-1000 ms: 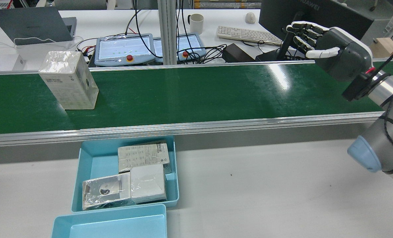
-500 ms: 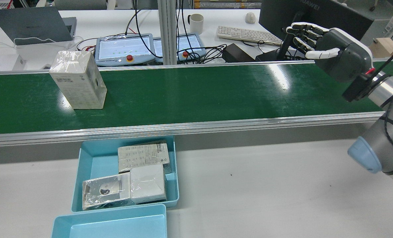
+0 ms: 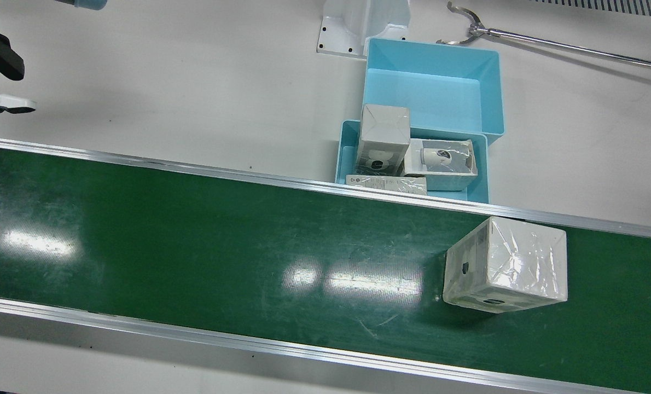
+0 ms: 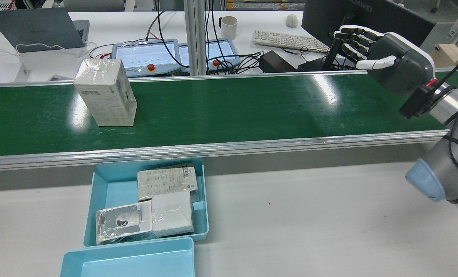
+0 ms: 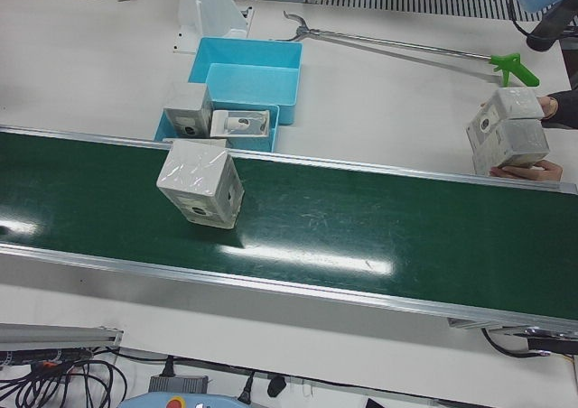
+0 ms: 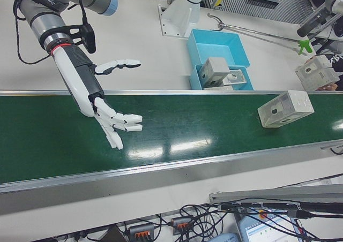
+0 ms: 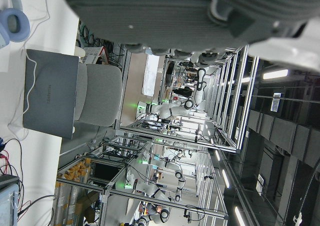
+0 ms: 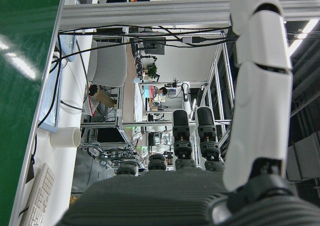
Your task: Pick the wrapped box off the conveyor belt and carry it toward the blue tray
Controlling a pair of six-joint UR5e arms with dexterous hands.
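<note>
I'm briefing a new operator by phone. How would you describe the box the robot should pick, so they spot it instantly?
Find the long green conveyor belt crossing the station. The wrapped box stands on it alone, upright, pale and shiny with clear film, level with the blue tray beside the belt. The other wrapped boxes lie inside that tray or are held in a person's hands at the belt's end; only this one is on the green.

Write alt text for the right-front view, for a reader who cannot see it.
The robot's right hand hangs open over the green conveyor belt, far from the wrapped box riding near the belt's other end. Behind the belt, a blue tray holds other boxes.
</note>
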